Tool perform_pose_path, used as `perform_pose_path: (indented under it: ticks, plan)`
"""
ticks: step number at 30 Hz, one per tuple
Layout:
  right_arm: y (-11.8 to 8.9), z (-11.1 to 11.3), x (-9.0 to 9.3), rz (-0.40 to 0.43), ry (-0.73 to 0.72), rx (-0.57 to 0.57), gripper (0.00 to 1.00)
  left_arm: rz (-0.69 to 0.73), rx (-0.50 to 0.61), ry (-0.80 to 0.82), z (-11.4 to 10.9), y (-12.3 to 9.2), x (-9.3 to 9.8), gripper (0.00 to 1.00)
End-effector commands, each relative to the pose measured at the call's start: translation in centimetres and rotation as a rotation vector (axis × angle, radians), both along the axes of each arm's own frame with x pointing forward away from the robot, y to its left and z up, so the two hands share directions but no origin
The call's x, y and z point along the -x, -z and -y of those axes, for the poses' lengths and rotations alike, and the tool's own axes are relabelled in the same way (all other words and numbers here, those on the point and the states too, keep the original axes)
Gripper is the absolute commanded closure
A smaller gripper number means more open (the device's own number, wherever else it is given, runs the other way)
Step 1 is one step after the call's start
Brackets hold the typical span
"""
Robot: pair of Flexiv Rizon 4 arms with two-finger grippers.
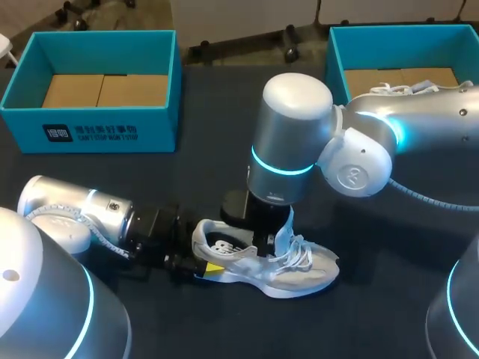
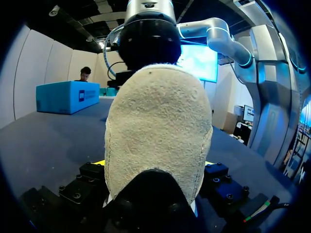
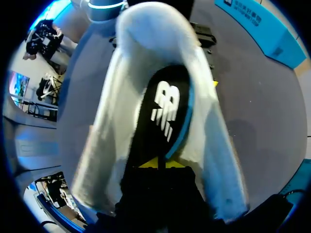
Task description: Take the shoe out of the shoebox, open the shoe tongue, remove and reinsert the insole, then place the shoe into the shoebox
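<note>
A pale grey shoe (image 1: 303,275) lies on its sole on the dark table, toe to the right, with its tongue (image 1: 287,229) raised. My left gripper (image 1: 206,259) holds the heel: in the left wrist view the suede heel (image 2: 158,126) fills the gap between both yellow tips. My right gripper (image 1: 271,238) reaches down into the shoe's opening. In the right wrist view its yellow tips (image 3: 160,164) are closed together over the middle of the black insole (image 3: 165,107), which has a white logo and a blue edge.
An open blue shoebox (image 1: 90,129) stands at the back left. A second blue box (image 1: 335,60) at the back right holds another white shoe (image 1: 408,88). My right arm's big elbow (image 1: 292,134) hangs over the table's middle.
</note>
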State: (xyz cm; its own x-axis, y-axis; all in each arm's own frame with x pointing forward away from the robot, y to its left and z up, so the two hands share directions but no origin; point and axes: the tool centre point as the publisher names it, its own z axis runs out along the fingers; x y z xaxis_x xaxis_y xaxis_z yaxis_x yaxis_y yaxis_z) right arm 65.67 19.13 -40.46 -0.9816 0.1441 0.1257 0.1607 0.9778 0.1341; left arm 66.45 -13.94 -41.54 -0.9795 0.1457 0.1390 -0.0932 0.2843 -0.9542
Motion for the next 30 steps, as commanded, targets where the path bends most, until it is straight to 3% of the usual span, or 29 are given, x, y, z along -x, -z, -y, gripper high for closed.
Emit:
perform_pose_path:
  ticks: [1, 16, 30]
  plan:
    - [-1.2, -0.2, 3.1, 0.052, -0.003, -0.005, 1.0, 0.0, -0.001, -0.002, 0.4, 0.3, -0.7, 1.0]
    - [-4.6, 1.1, 2.2, 0.212, -0.076, -0.117, 1.0, 0.0, -0.001, -0.002, 0.4, 0.3, -0.7, 1.0]
    - [-5.4, 1.5, 0.2, 0.295, -0.211, -0.231, 1.0, 0.0, -0.001, -0.002, 0.4, 0.3, -0.7, 1.0]
